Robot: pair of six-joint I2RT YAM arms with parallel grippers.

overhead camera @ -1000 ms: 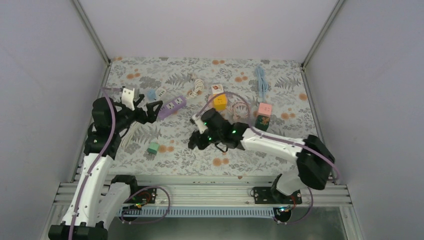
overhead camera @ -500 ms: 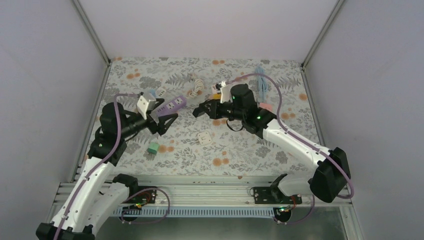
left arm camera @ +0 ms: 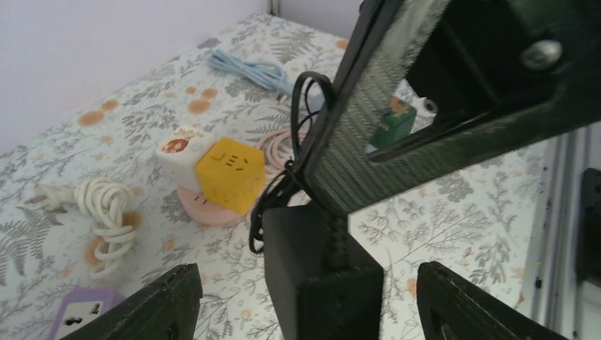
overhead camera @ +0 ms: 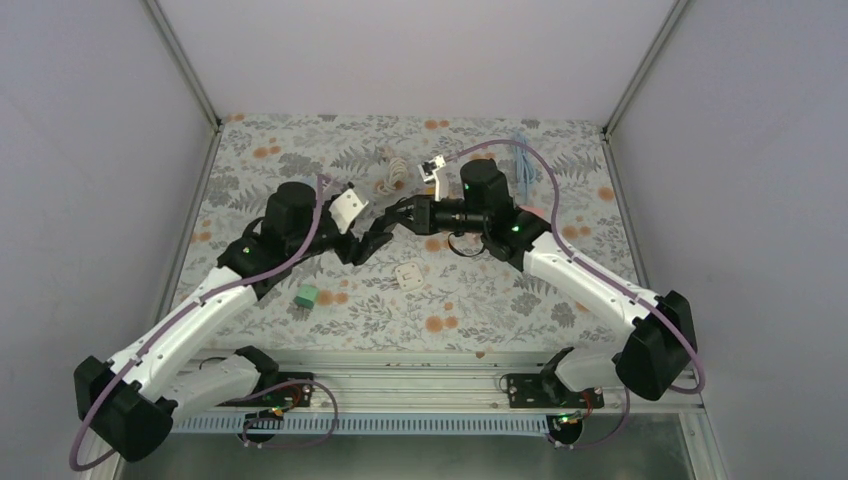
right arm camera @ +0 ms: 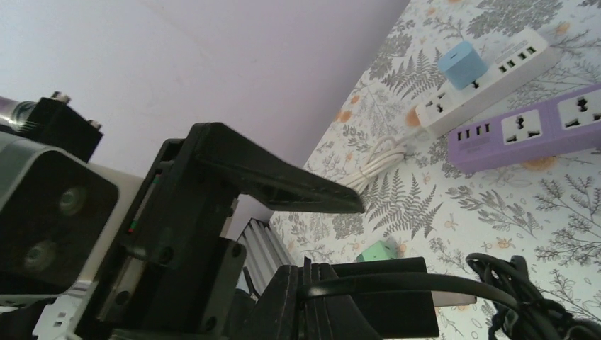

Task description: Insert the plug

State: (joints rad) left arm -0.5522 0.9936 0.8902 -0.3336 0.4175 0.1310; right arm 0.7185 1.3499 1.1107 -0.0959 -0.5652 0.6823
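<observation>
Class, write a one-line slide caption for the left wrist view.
Right gripper holds a black plug inside the open left gripper.

The counter (overhead camera: 300,140) wears a white cloth printed with grey fern leaves and orange blossoms. The plug (left arm camera: 322,290) and its cord (right arm camera: 517,294) are black. Left of centre in the left wrist view are a yellow cube (left arm camera: 230,173), a white cube (left arm camera: 181,145) (a small orange picture on it), a pink disc (left arm camera: 202,214), a pale blue cable (left arm camera: 248,67) and a cream cable (left arm camera: 106,205). At the right wrist view's upper right are a purple power strip (right arm camera: 538,131) and a white power strip (right arm camera: 489,74) with a sky-blue adapter (right arm camera: 462,60).
</observation>
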